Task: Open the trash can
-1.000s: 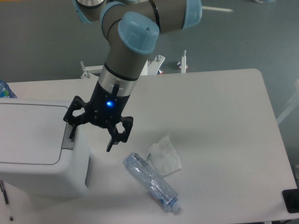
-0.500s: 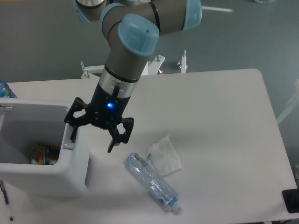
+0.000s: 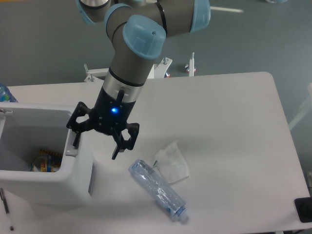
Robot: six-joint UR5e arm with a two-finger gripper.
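Nearest the camera, a clear plastic bottle (image 3: 158, 191) lies on its side on the white table (image 3: 229, 126), its cap end pointing toward five o'clock. Just beyond it, at about one o'clock from the bottle, rests a crumpled tissue (image 3: 171, 162), touching or nearly touching the bottle's upper end.

The trash can (image 3: 78, 175) sits at the left edge of the view, at nine o'clock from the bottle. Its inside is exposed: the cavity is visible, with coloured litter (image 3: 45, 161) at the bottom. The lid itself cannot be made out. The grey push-button tab (image 3: 73, 144) lies on the bin's right rim.

The gripper (image 3: 95, 141) hangs over that rim with its fingers spread apart, holding nothing. One fingertip (image 3: 75, 138) is at or just above the tab; contact cannot be confirmed. The other finger hangs outside the bin wall, over bare table.

Judgement: the opening step appears complete. The next move calls only for a straight lift clear of the rim.

Room for moving: open table extends toward three o'clock and twelve o'clock. Descent toward five o'clock is obstructed by the bottle and tissue.
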